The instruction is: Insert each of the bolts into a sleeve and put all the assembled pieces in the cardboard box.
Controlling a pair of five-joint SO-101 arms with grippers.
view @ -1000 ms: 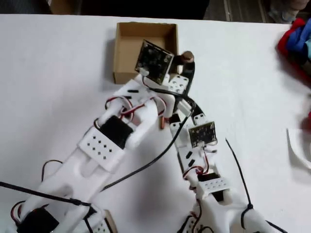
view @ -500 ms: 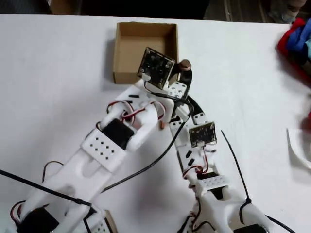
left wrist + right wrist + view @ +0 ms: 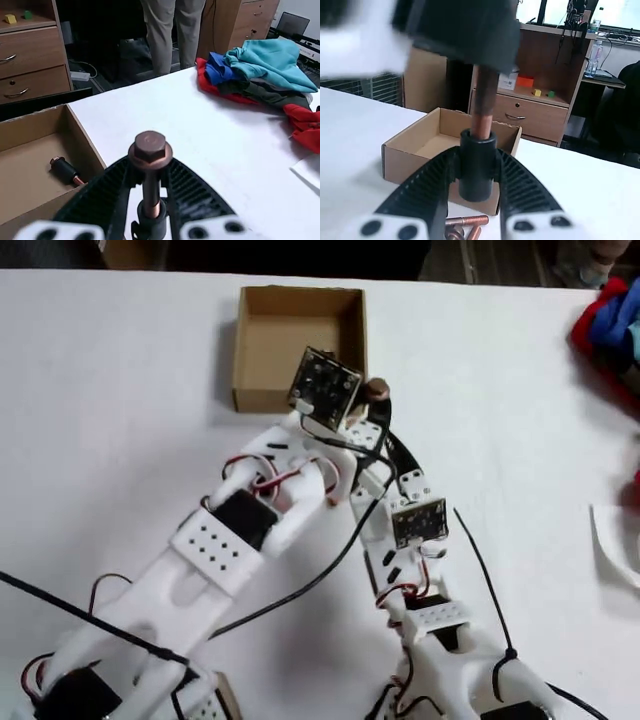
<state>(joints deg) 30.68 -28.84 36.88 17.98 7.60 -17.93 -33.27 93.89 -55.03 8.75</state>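
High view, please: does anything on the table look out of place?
Only the heap of clothes at the table edge, unrelated to the assembly; the cardboard box sits upright and undamaged.

The high camera looks steeply down on the desk (image 3: 100, 420), cardboard box (image 3: 300, 345) at upper centre. The wrist cameras ride close behind the left pincer (image 3: 150, 172) and right pincer (image 3: 479, 160), facing nearly level across the desk. All views share the box; both wrist views share bolt (image 3: 150, 147) and sleeve (image 3: 478, 172).
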